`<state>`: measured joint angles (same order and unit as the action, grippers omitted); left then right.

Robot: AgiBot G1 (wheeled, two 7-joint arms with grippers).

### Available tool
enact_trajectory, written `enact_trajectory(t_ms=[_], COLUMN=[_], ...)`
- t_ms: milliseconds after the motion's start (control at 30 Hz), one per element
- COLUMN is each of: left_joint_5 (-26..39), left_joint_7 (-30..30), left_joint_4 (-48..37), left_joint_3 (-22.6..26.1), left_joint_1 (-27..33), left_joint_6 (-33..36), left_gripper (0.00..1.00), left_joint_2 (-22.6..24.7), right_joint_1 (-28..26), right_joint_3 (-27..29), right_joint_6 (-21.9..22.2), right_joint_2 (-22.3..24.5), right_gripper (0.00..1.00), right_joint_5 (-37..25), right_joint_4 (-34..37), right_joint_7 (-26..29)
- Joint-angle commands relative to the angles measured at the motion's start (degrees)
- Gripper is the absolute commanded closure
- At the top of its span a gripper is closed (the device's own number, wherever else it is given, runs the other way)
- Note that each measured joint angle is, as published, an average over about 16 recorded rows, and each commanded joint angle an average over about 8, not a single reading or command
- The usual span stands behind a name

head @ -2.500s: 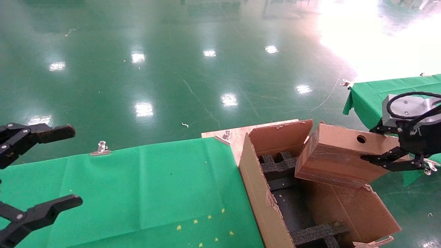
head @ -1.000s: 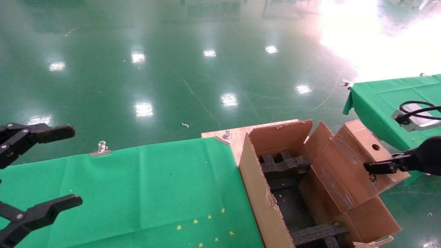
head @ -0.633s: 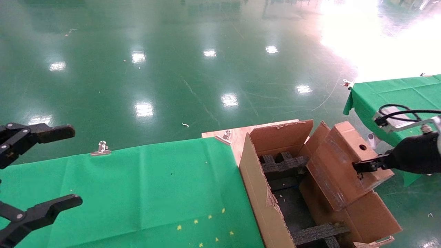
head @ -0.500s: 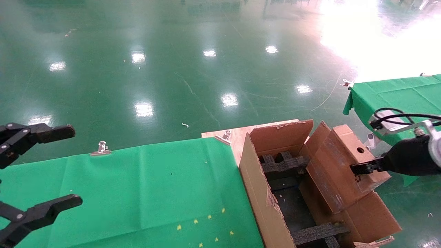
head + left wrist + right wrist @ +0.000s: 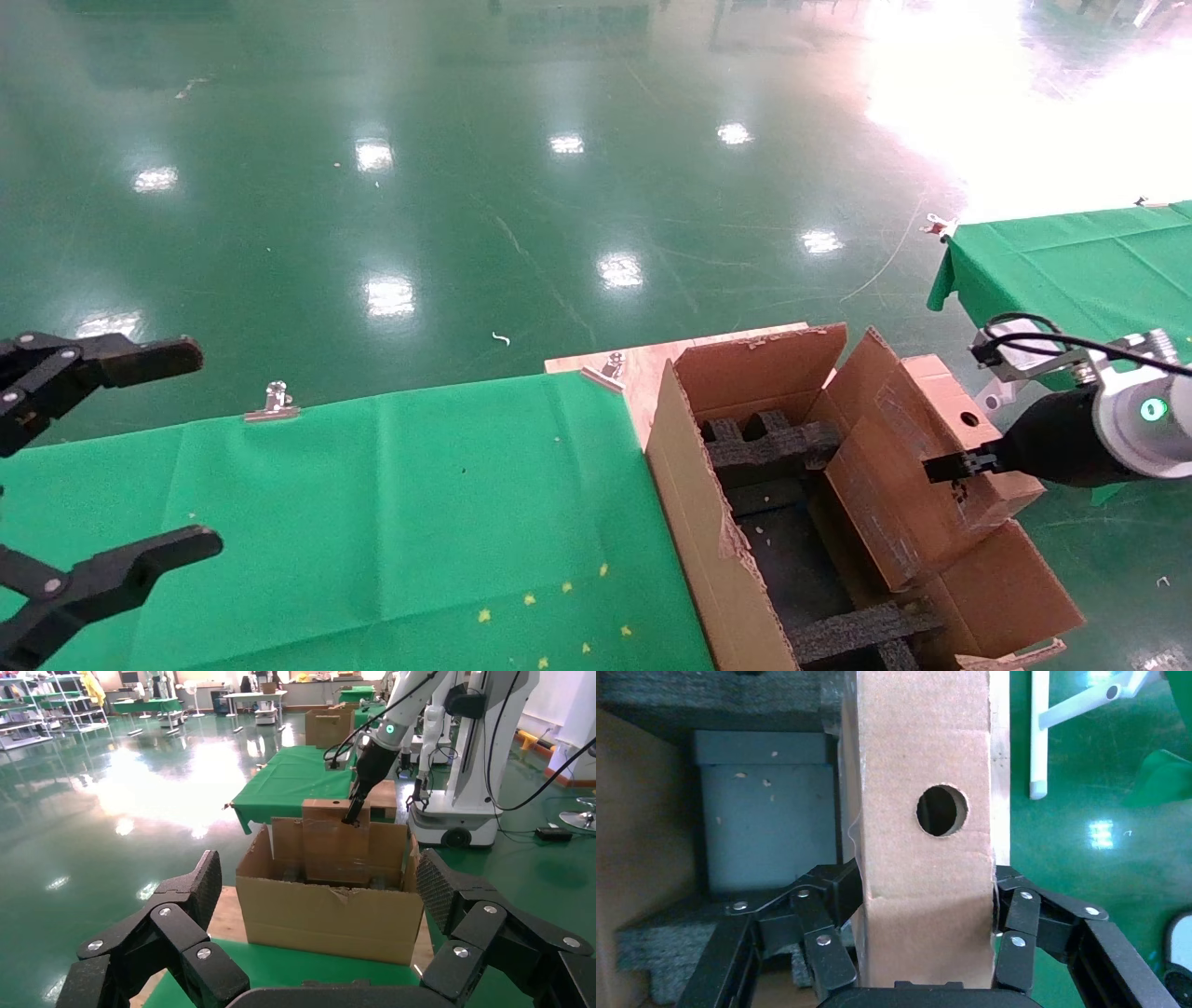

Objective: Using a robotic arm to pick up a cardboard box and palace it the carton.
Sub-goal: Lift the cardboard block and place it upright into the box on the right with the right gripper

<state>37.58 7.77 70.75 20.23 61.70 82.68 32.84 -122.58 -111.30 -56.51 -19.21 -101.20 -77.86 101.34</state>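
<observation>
Right pincer [image 5: 926, 945] pinches the cardboard box [image 5: 917, 466], tilted and partly sunk into the carton [image 5: 708, 522] at its right wall. Left of the carton, a green-draped bench [image 5: 400, 513] under the spread, idle left pincer [image 5: 102, 457]. Beyond the carton: glossy green floor [image 5: 521, 168]; another green bench [image 5: 1071, 252] to its right.

brown cardboard box [image 5: 917, 485], brown carton [image 5: 712, 550] with black foam [image 5: 768, 443], green cloth [image 5: 391, 503].
</observation>
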Motion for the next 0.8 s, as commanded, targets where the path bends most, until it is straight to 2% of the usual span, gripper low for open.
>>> enact_trajectory(t_ms=[33,467,800], left_joint_5=[0.00,0.00,0.00], left_joint_7=[0.00,0.00,0.00], left_joint_4=[0.00,0.00,0.00], left_joint_3=[0.00,0.00,0.00], left_joint_1=[0.00,0.00,0.00], left_joint_6=[0.00,0.00,0.00], left_gripper=[0.00,0.00,0.00], left_joint_2=[0.00,0.00,0.00], right_joint_1=[0.80,3.78,6.92], right_joint_3=[-0.39,-1.87,-2.91], right_joint_6=[0.82,2.61,4.76], right_joint_2=[-0.51,-3.98,-7.07], right_gripper=[1.00,1.00,1.00], right_joint_5=[-1.05,-5.68,-10.43], right_joint_4=[-0.01,-0.08,-0.01], right_joint_7=[1.64,6.97,13.02])
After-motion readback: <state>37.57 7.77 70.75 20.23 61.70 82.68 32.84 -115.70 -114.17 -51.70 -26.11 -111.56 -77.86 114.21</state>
